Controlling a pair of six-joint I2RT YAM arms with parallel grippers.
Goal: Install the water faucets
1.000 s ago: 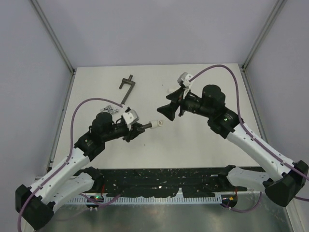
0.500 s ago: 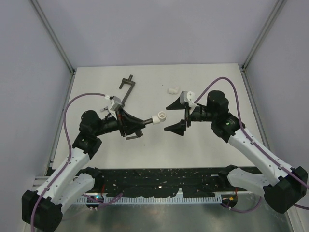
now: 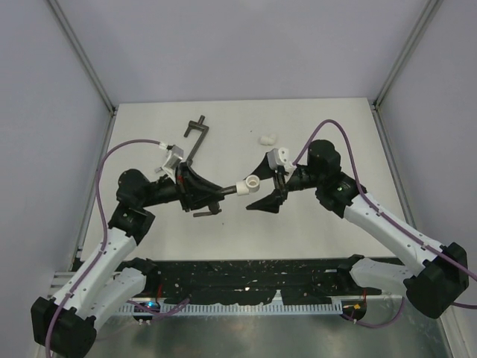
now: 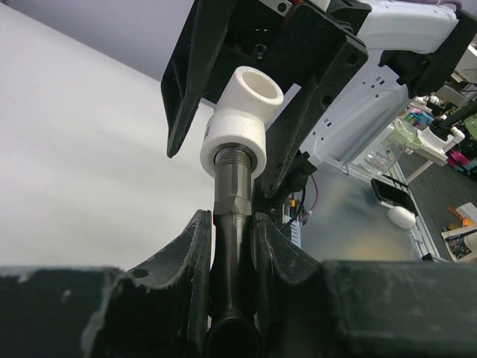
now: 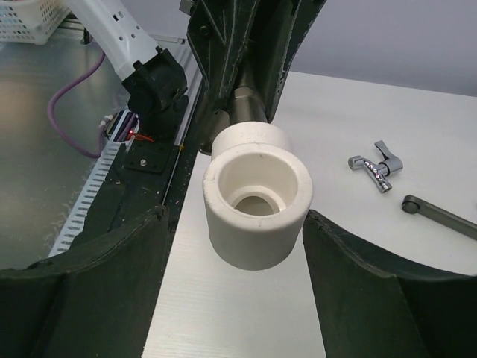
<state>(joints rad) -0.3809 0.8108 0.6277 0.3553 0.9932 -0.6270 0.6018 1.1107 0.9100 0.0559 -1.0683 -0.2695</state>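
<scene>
My left gripper is shut on the dark grey-bronze water faucet, held off the table and pointing right. A white elbow fitting sits on the faucet's threaded end. My right gripper is open with one finger on each side of that elbow. In the right wrist view a gap shows only on the left side. The shiny silver faucet lies on the table beyond.
A second white elbow fitting lies at the back centre of the table. The long dark T-handled bar lies at the back left. Grey walls enclose the table on three sides.
My right gripper has swung back toward me and down, then narrowed around the elbow. The left arm lifted and turned the faucet toward it and is still moving.
</scene>
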